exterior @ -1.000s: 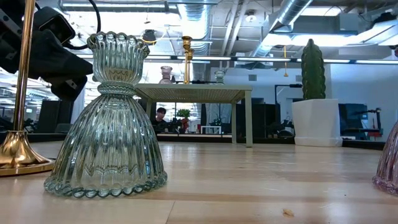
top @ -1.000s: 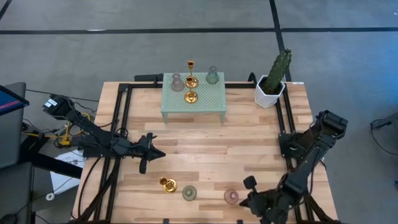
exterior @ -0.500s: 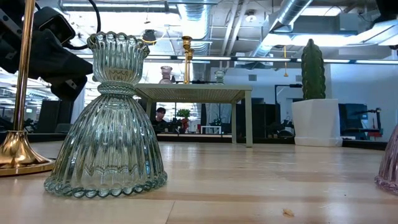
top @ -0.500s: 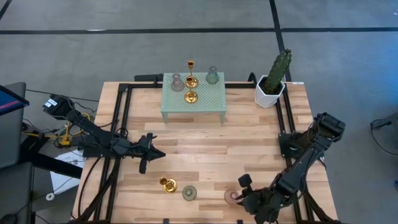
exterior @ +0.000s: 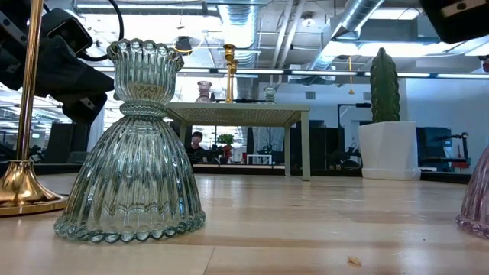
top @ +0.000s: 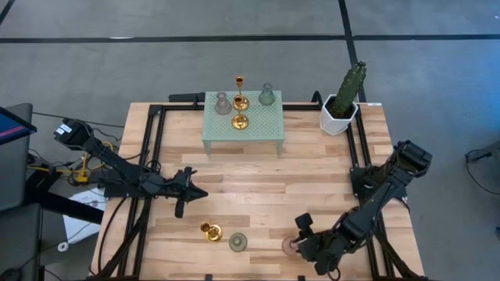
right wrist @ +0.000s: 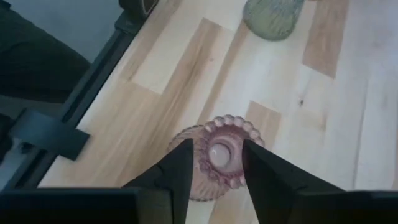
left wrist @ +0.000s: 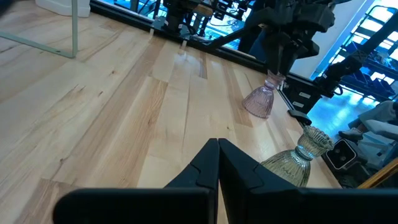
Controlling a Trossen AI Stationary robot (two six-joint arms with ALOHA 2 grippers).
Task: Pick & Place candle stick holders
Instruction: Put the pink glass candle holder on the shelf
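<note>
Looking down on the tabletop (top: 258, 183), I count three candle stick holders along the near edge: a gold holder (top: 210, 231), a sage green holder (top: 238, 242) just beside it, and a pink holder (top: 291, 247) further to the right. On the mint green stand (top: 242, 136) at the far side I count four more: two gold, one pink and one green. A cactus in a white pot (top: 342, 101) stands at the far right corner, well apart from everything. That makes seven holders, one stand and one cactus.

My right tool (right wrist: 214, 163) hangs directly over the pink holder, its two fingers (right wrist: 180, 165) standing open on either side of the scalloped rim. I cannot tell whether they touch the glass. Nothing stands between the tool and this holder; the green holder is near, but apart from it.

My left tool (top: 195, 193) waits over the left middle of the tabletop, its fingers pressed fully together and holding nothing.

Compared with one second ago, the right arm has moved left along the near edge, from beside the pink holder to above it, and its fingers, then together, have opened. The left arm and all holders are where they were.
</note>
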